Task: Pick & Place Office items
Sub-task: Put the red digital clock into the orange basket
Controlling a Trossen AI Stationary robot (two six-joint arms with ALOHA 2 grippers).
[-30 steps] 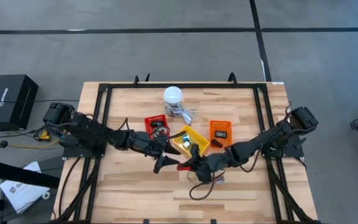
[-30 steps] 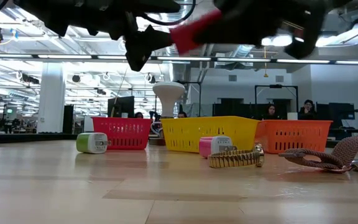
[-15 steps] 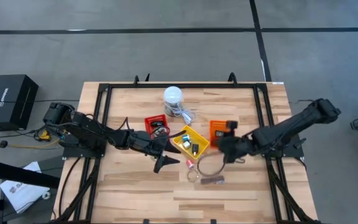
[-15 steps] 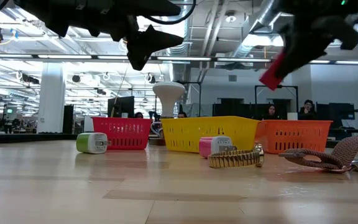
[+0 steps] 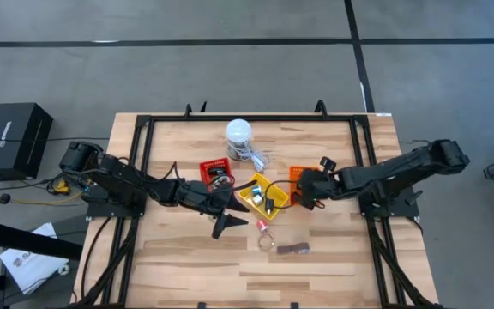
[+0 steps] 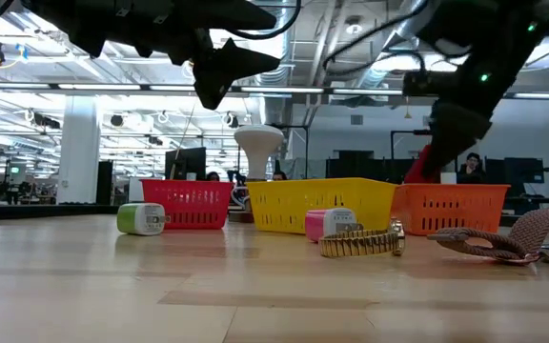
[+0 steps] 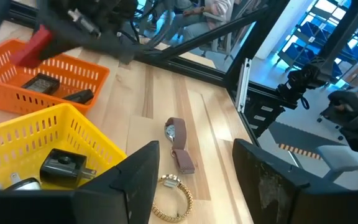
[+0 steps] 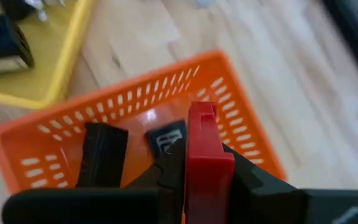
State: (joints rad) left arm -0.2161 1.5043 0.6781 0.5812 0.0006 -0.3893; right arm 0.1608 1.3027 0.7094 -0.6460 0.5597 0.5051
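On the wooden table [image 5: 187, 266], 3 baskets stand in a row: the red basket [image 5: 215, 171], the yellow basket [image 5: 262, 195] and the orange basket [image 5: 304, 182]. The right gripper [image 8: 202, 163] hangs above the orange basket, its 2 fingers clamped on a red block [image 8: 202, 144]; 2 dark pieces [image 8: 104, 152] lie in that basket. The left gripper [image 7: 191, 168] hovers just in front of the yellow basket with its fingers spread and nothing between them. In front of the baskets lie a gold watch [image 6: 362, 242], a brown strap [image 7: 178, 144], a pink piece [image 6: 329, 223] and a green piece [image 6: 141, 219].
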